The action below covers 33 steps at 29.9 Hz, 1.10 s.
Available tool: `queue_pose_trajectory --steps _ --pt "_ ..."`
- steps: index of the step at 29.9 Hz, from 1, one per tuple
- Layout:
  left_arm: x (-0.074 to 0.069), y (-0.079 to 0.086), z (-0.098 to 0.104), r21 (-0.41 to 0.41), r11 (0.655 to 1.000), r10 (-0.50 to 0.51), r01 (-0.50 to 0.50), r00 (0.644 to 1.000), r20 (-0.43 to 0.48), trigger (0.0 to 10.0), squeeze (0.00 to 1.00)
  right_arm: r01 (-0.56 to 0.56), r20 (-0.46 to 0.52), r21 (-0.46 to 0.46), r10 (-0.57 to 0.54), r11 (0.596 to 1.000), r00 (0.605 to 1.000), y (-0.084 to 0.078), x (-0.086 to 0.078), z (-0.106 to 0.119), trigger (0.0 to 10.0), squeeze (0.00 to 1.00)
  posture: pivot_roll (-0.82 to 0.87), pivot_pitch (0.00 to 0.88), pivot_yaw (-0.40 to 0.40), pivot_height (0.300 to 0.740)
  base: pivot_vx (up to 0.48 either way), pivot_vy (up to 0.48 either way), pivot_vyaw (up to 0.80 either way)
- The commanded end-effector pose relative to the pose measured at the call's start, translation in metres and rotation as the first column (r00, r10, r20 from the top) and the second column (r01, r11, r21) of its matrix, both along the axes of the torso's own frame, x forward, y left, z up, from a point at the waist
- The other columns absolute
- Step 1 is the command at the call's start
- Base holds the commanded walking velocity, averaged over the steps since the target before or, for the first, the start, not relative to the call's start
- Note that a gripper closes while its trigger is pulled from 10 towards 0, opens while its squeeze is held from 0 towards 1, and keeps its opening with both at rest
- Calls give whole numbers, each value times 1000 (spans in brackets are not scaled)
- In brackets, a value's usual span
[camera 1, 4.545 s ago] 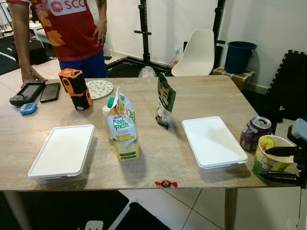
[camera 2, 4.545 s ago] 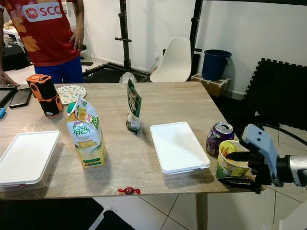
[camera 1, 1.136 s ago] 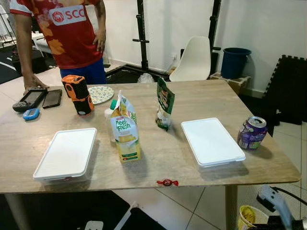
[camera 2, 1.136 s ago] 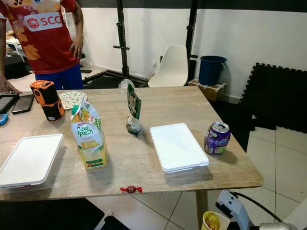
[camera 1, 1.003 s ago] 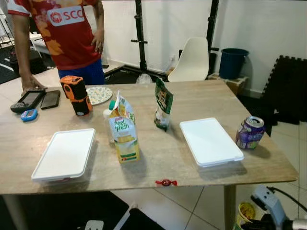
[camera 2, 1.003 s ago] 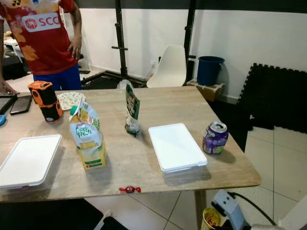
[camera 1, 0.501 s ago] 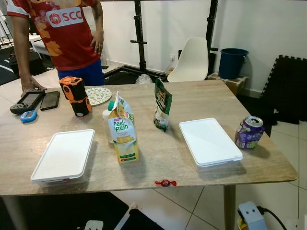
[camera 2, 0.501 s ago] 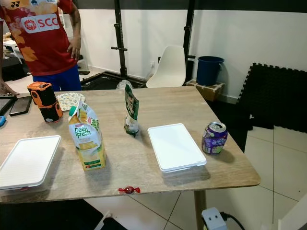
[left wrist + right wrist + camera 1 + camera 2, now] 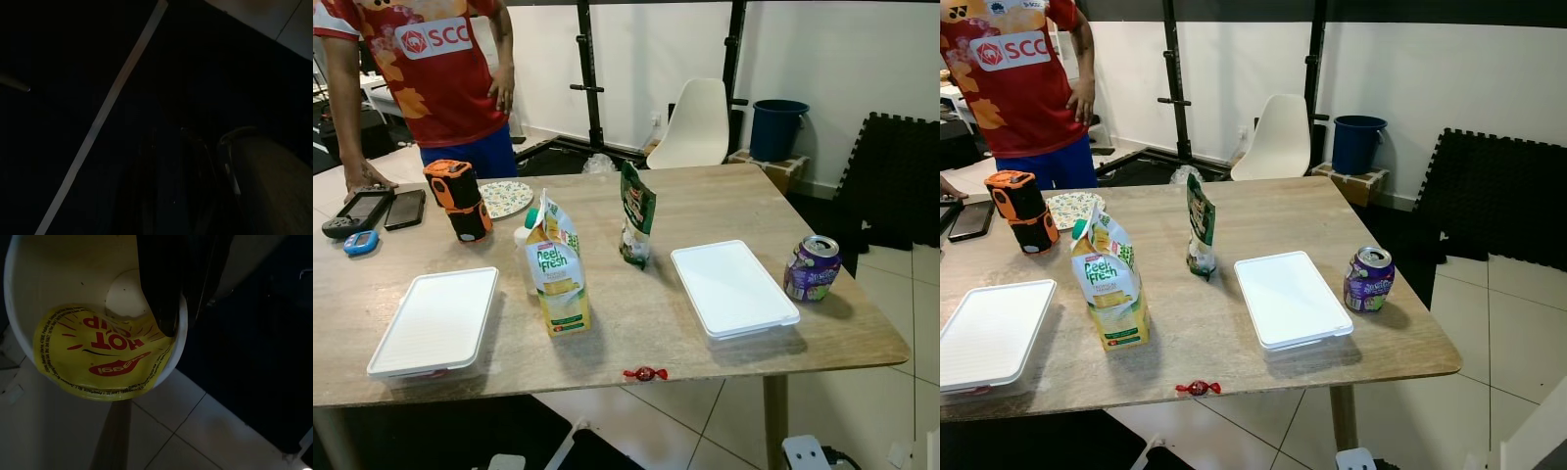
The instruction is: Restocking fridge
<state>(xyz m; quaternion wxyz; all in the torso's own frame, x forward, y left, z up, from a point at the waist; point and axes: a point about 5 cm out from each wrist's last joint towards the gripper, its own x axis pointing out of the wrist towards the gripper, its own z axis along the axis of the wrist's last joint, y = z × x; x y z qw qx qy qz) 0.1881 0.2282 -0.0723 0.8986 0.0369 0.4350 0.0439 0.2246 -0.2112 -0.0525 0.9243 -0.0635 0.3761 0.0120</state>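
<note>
Right gripper [image 9: 178,308]: pinched onto the rim of the noodle cup [image 9: 93,323], one black finger inside the wall and one outside; the narrow pinch looks chosen so the open cup hangs from its lip.
Noodle cup: hangs from the fingers with its mouth toward the wrist camera and its yellow peeled-back lid [image 9: 102,357] folded inside; pale floor tiles [image 9: 195,431] lie past the cup, so I judge the arm carries it low.
Left gripper: hangs idle in deep shade; I cannot tell whether its fingers are apart or together.
Farther out, on the table [image 9: 862,333]: purple can [image 9: 812,267] at the corner, white lidded container [image 9: 732,288] beside it, then green pouch [image 9: 635,214], juice carton [image 9: 555,268] and a second white container [image 9: 435,321].
Table edge: a red wrapped candy [image 9: 645,373].
Far side: a person [image 9: 435,78] stands by an orange-black device [image 9: 456,199].
Task stage: goods on the table wait, probably for later trips to the fridge.
</note>
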Motion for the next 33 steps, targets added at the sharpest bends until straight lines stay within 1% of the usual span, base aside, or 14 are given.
queue_pose_trajectory --steps 1,6,8,11,14,15,17,21,22,23,25,29,32,33 --pt "-9 -2 -6 -1 1000 -2 2 999 -44 10000 0 -4 -7 4 4 1000 1000 5 -2 -3 10000 0 -58 119 34 740 0 0 0" --pt "-9 -5 -6 -6 1000 -3 3 999 -41 10000 0 -14 2 3 14 1000 1000 8 0 -2 10000 0 -52 124 35 740 0 0 0" --pt "-8 -6 -6 -19 1000 -12 11 999 -34 10000 0 -16 31 11 16 1000 999 13 4 0 10000 0 -57 118 34 740 0 0 0" --pt "-7 -6 -6 -15 1000 -25 24 999 -34 10000 0 -18 45 9 18 1000 999 14 6 1 10000 0 -56 111 26 740 0 0 0" --pt "-6 -8 -5 -23 1000 -9 9 1000 -19 10000 0 11 108 -25 -8 1000 994 12 14 8 10000 0 -54 113 26 740 0 0 0" --pt "-6 -8 -5 -24 1000 -13 13 1000 -19 10000 0 24 116 -26 -21 999 993 11 15 9 10000 0 -54 113 26 740 0 0 0" --pt "-5 -8 -5 -23 1000 -19 19 1000 -19 10000 0 26 118 -28 -22 999 993 11 15 9 10000 0 -54 113 26 740 0 0 0" --pt "-6 -9 -5 -22 999 -36 35 999 -29 10000 0 -33 97 -37 36 999 995 14 13 7 10000 0 -55 109 32 740 0 0 0" --pt "-6 -9 -5 -22 999 -36 35 999 -29 10000 0 -33 97 -37 36 999 995 14 13 7 10000 0 -55 109 32 740 0 0 0" --pt "-5 -10 -5 -26 998 -53 52 998 -25 10000 0 -55 94 -47 60 997 994 15 13 7 10000 0 -60 108 22 740 0 0 0" --pt "-4 -11 -4 -28 998 -53 53 998 -16 10000 0 -73 88 -59 78 996 993 15 14 7 10000 0 -59 111 21 740 0 0 0" --pt "-3 -12 -4 -32 998 -64 63 998 -11 10000 0 -78 80 -72 84 994 993 14 12 6 10000 0 -62 116 22 740 0 0 0" --pt "-1 -12 -3 -30 997 -78 78 997 -2 10000 0 -59 79 -72 65 996 995 11 12 6 10000 0 -54 106 8 740 0 0 0" --pt "0 -12 -2 -15 996 -91 91 996 1 10000 0 -62 75 -75 68 995 995 11 11 6 10000 0 -54 106 8 740 0 -480 0"
